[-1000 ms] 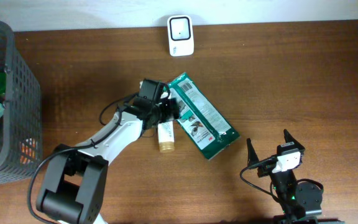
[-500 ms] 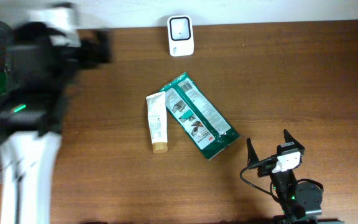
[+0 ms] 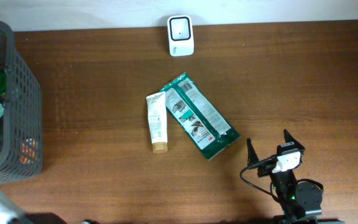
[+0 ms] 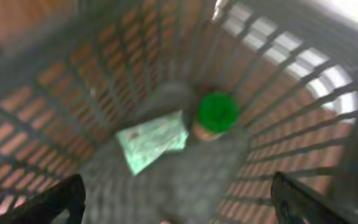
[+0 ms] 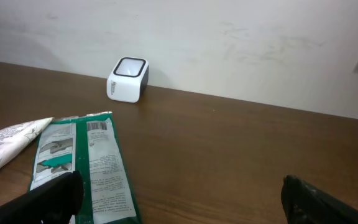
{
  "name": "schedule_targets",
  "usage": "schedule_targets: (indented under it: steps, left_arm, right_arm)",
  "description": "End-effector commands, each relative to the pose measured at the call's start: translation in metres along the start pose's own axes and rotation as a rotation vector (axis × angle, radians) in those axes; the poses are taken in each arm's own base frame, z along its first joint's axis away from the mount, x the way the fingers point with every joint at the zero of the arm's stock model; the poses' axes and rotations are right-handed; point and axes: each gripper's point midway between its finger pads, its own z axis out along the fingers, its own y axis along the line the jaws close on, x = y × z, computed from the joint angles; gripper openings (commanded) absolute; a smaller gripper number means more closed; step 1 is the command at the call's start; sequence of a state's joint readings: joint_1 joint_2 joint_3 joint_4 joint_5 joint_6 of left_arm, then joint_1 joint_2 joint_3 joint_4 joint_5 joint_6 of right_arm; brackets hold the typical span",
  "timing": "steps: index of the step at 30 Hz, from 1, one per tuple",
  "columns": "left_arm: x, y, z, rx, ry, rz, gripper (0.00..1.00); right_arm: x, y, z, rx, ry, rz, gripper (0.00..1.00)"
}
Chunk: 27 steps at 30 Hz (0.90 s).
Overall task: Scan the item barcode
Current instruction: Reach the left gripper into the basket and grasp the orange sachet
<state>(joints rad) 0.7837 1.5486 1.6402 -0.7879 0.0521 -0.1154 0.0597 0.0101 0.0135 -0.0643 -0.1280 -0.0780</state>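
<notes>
Items for scanning are split between the brown table [image 3: 291, 74] and the grey mesh basket [image 3: 23, 93] at its left end. On the table the green pouch [image 3: 201, 118] and the white tube [image 3: 158, 124] lie touching, well apart from the white scanner [image 3: 181, 35] at the far edge. My left claw [image 4: 178, 180] hangs over the basket mouth, jaws spread wide with nothing between them; my right claw [image 3: 267, 137] sits near the front edge, just as wide and empty. Below my left claw lie a pale green packet [image 4: 153, 140] and, just beside it, a green-capped bottle [image 4: 217, 112]. I judge the risk to be that such wide jaws snag the mesh going down, or pinch packet and bottle together because they lie so close.
</notes>
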Motion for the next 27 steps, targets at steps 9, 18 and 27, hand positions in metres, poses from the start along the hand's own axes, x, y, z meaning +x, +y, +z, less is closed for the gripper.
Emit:
schedule_targets:
  steps: [9, 18, 27]
  left_arm:
    - [0.122, 0.026, 0.081, -0.027, 0.509, -0.012, 0.79]
    - [0.197, 0.032, 0.115, -0.009, 0.792, -0.043, 0.73]
    - [0.222, 0.026, 0.133, 0.095, 0.859, 0.044, 0.72]
  right_arm:
    - [0.002, 0.001, 0.0, -0.003, 0.001, 0.008, 0.98]
    - [0.002, 0.001, 0.0, -0.003, 0.001, 0.008, 0.98]
    - [0.002, 0.001, 0.0, -0.003, 0.001, 0.008, 0.98]
